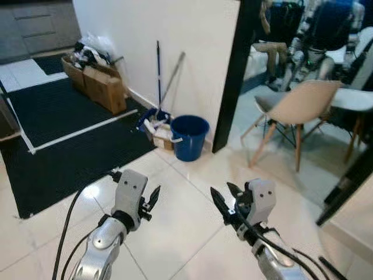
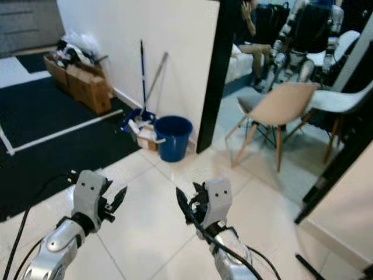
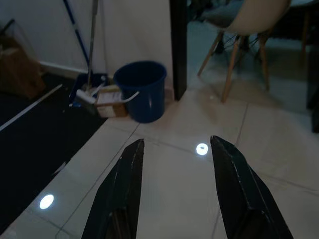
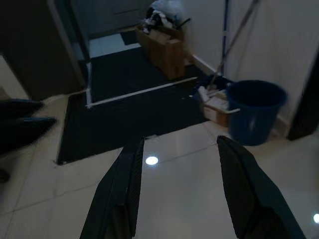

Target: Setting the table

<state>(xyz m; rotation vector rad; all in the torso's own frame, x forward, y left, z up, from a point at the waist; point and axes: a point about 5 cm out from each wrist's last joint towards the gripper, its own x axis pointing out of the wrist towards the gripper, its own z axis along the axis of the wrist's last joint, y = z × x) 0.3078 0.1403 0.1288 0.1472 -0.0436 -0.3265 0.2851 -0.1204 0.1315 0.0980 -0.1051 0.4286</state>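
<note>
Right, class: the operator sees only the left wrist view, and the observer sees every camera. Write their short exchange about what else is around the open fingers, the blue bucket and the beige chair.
Operator: My left gripper is open over the tiles, with the blue bucket ahead. Where is the other arm?
Observer: The right gripper is also open, held over the tiles beside the left one.
Operator: Is there anything past the beige chair?
Observer: A person sits further back, beyond that chair.
</note>
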